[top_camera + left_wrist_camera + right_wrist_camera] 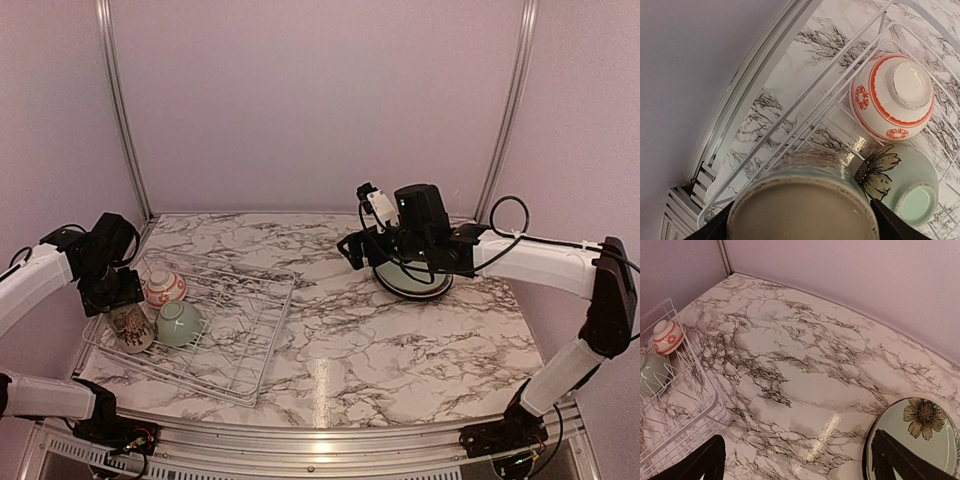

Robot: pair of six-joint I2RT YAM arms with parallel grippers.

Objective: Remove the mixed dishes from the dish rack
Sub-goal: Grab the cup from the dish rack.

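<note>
1. The dish rack (250,330) is being carried by the marble table (340,340) near its left near corner (thin white wire, set slightly askew to the table's edges).
2. The left gripper (800,227) is being held over the rack's left edge. The cream mug (802,200) is being flanked closely by its dark fingers (715,225); it is actually being pinched.
3. The red-and-white bowl (164,288) is being kept foot-up in the rack, just beyond the mug toward the far edge.
4. The pale green bowl (180,323) is being kept tilted in the rack, just beside the mug on its right (its dark flower mark is facing the left wrist camera).
5. The pale green plate (412,283) is being carried by the table toward its far right corner, well apart from the rack, with a dark rim showing around it.
6. The right gripper (365,250) is being held above that plate's left side, its fingers (707,460) spread wide with nothing between them.
</note>
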